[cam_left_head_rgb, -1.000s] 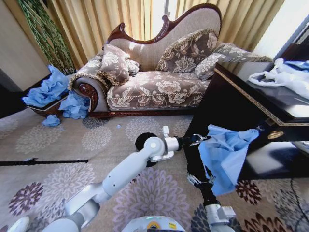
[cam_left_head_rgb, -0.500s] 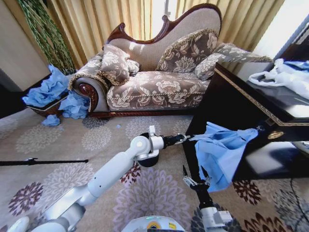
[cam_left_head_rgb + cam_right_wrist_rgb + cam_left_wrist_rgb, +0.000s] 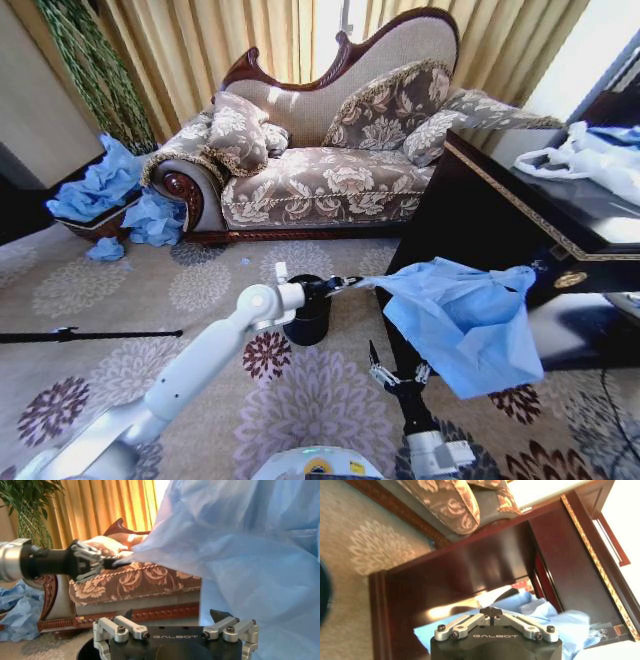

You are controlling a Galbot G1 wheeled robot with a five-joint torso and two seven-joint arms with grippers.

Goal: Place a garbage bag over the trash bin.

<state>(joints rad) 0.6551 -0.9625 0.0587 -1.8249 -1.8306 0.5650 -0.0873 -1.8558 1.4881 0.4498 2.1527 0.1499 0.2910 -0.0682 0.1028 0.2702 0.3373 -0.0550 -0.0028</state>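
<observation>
Left gripper (image 3: 338,284) clenched on a corner of the garbage bag (image 3: 462,318), bag stretched rightward beside the dark table (image 3: 520,215), trash bin (image 3: 308,312) just below that gripper, right gripper (image 3: 395,375) spread empty beneath the bag

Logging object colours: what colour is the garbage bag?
Light blue, slightly see-through; the garbage bag shows best in the head view.

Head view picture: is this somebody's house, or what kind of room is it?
Probably a living room or hotel lounge. There is a carved, flower-patterned fabric sofa with cushions, long golden curtains behind it, and a patterned carpet with big round flowers on the floor.
</observation>
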